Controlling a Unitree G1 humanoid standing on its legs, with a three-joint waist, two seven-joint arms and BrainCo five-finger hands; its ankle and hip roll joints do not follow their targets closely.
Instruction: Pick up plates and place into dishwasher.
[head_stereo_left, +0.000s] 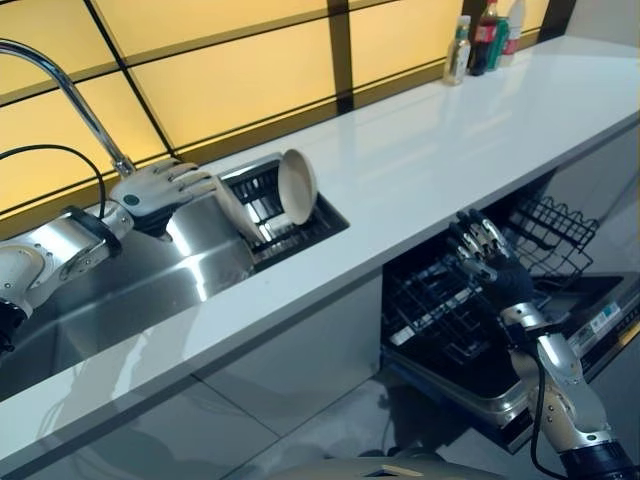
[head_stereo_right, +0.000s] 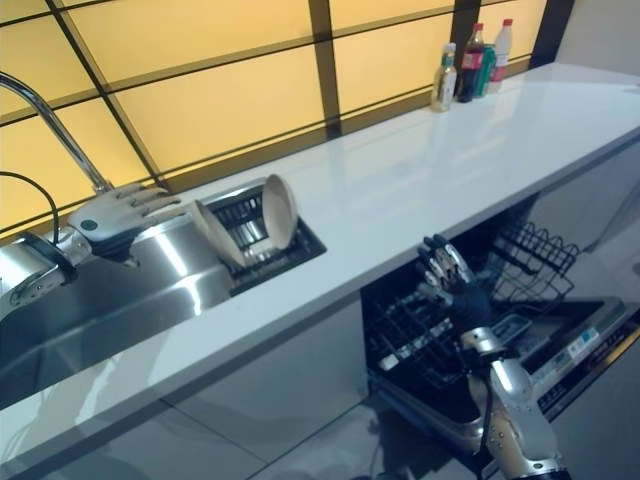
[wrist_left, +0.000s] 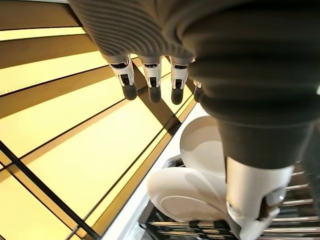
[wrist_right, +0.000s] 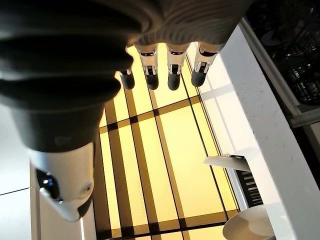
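Landmark: the sink (head_stereo_left: 130, 300), a steel basin set in the white counter (head_stereo_left: 430, 160).

1. Drying rack (head_stereo_left: 300, 235): I see it sunk in the counter at the end of the sink away from the tap (head_stereo_left: 60, 85).
2. Plates: two, both on edge in the rack. The nearer plate (head_stereo_left: 297, 186) stands almost upright; the second plate (head_stereo_left: 237, 210) leans back toward the sink. Neither is held.
3. My left hand (head_stereo_left: 160, 185): over the sink's back edge, beside the tap and just short of the leaning plate. Fingers straight, released, touching nothing that I can see. In its wrist view both plates (wrist_left: 200, 145) (wrist_left: 185, 195) lie past the fingertips (wrist_left: 129, 90).
4. My right hand (head_stereo_left: 480, 250): well away from the sink, out in front of the counter's front edge, over the open dishwasher (head_stereo_left: 560, 330). Fingers loosely extended, empty.
5. Dishwasher rack (head_stereo_left: 440, 310): black wire, pulled out; I make out no plates in it.
6. Bottles (head_stereo_left: 485, 40): a small group at the far end of the counter from the sink, against the yellow panelled wall (head_stereo_left: 200, 70).
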